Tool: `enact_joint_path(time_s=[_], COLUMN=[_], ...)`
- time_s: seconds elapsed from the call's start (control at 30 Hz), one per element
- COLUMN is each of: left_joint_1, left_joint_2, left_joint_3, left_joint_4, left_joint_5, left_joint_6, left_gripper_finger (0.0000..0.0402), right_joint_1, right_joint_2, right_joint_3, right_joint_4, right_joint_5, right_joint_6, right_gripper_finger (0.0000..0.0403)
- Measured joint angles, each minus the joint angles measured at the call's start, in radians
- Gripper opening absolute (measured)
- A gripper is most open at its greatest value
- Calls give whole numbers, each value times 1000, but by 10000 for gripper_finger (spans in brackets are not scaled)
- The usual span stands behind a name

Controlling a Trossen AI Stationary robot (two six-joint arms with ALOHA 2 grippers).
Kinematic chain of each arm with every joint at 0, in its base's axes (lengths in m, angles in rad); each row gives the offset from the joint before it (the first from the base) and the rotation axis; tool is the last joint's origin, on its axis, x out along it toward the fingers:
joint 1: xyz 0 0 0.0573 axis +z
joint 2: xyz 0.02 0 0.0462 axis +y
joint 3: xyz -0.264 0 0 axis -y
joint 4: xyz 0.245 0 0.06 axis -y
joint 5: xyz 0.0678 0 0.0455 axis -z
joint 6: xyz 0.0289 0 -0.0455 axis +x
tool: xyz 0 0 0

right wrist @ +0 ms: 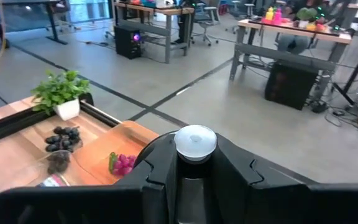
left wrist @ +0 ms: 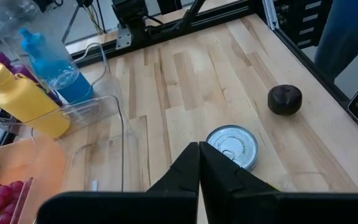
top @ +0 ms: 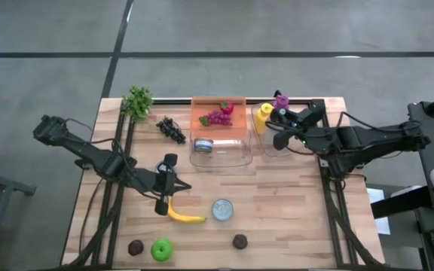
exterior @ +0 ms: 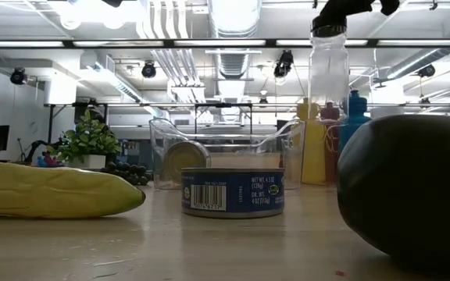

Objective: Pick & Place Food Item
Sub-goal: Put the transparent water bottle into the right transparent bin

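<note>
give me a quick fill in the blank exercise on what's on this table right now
1. The right gripper is shut on a clear bottle with a ____ cap.
2. The banana lies on the table just left of the tin ____.
3. The left gripper, just above the banana, has its fingers ____.
4. The red grapes lie on the ____ board.

Missing words: white; can; shut; orange

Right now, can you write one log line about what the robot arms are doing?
left gripper: shut, empty, above banana | right gripper: shut on clear bottle, lifted over small bin
</note>
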Motion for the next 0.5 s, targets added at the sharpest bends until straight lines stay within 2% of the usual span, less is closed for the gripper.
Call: enact_joint_path(time_s=[0.5], left_joint_1=[-1], left_joint_2=[0], left_joint_3=[0], left_joint_4=[1], left_joint_5=[0], left_joint_6=[0], left_gripper_finger=[8], right_joint_1=[-101], right_joint_2=[76], right_joint_3=[-21], right_joint_4=[-6], right_joint_5=[-43], right_joint_6=[70], right_gripper_finger=[72])
